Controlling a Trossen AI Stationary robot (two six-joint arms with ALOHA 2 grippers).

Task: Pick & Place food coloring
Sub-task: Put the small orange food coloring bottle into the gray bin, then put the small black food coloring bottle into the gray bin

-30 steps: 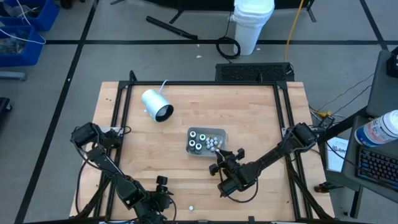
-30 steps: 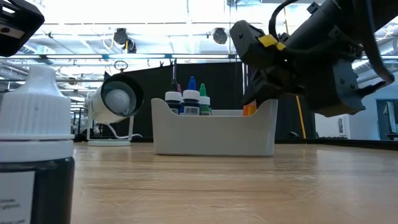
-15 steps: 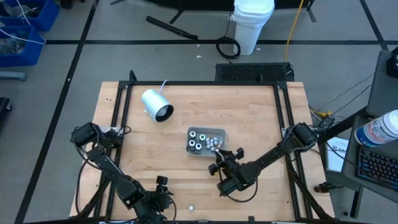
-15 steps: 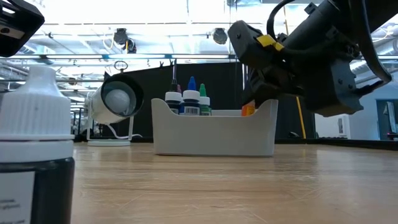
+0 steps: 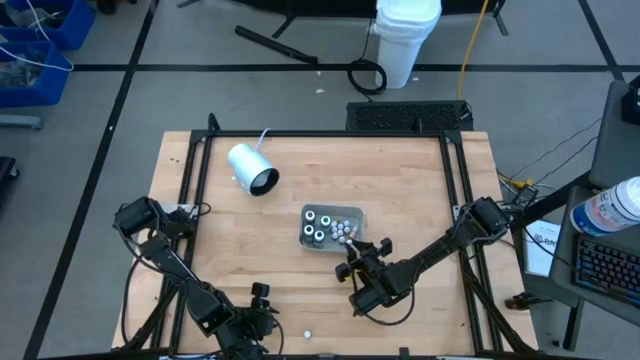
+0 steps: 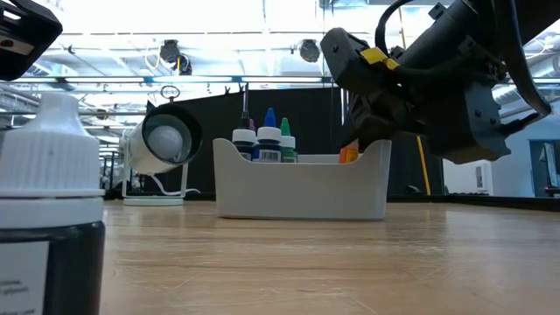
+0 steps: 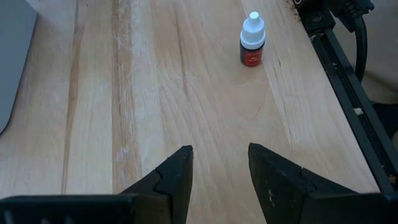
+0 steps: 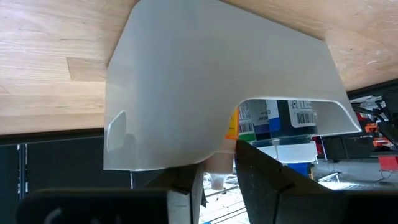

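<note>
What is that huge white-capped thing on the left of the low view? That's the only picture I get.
Observer: Probably a tiny food coloring bottle very close to that camera. The left wrist view shows it standing upright and alone on the table, with a dark body and a red label.
Operator: Is anything holding it?
Observer: No. The left gripper points toward it from some way off, its fingers open and empty.
Operator: And the arm over the tray?
Observer: From above, that is the right gripper, at the front right corner of the tray, which holds a cluster of bottles.
</note>
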